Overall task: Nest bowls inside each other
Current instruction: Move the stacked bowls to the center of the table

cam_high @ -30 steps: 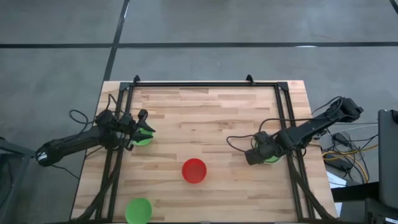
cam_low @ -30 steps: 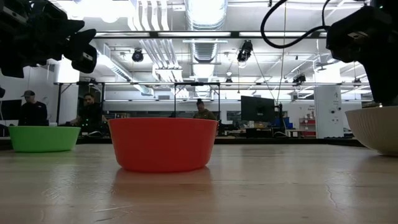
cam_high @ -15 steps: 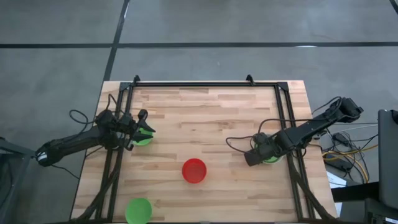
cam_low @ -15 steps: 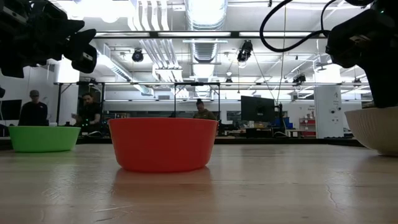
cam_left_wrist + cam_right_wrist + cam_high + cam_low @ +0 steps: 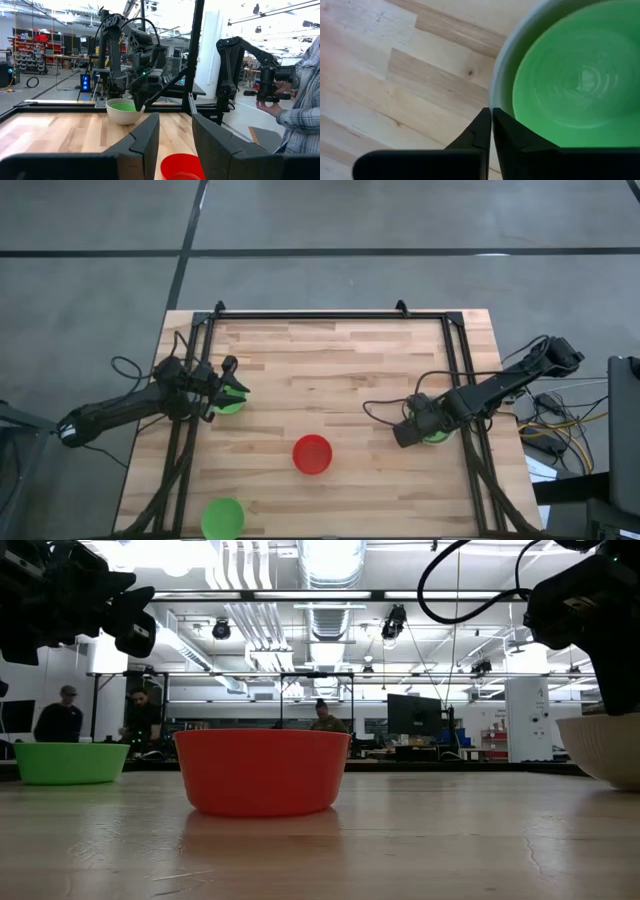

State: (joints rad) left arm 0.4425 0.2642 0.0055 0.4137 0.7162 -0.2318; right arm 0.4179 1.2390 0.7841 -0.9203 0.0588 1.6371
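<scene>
A pale grey-white bowl (image 5: 438, 436) stands on the table's right side with a green bowl (image 5: 575, 85) nested in it. My right gripper (image 5: 491, 116) points down at the pale bowl's left rim, shut on it. A red bowl (image 5: 312, 454) stands near the table's middle. A second green bowl (image 5: 230, 406) rests on its base at the left, and my left gripper (image 5: 237, 387) hangs open above it, touching nothing. A third green bowl (image 5: 222, 518) sits by the near edge. My right gripper comes from above, pointing steeply down, and its two fingers close on the pale bowl's rim (image 5: 494, 98) on the side toward the table's left. One finger (image 5: 475, 131) stands outside the wall and the other over the inner side. The bowl stands upright on the table.
A black frame (image 5: 330, 315) runs along the table's far edge and down both sides. Cables (image 5: 385, 408) trail beside the right arm. Bare wood lies between the red bowl and the far edge. People (image 5: 145, 720) are in the room behind, one (image 5: 300, 95) close to the table's right.
</scene>
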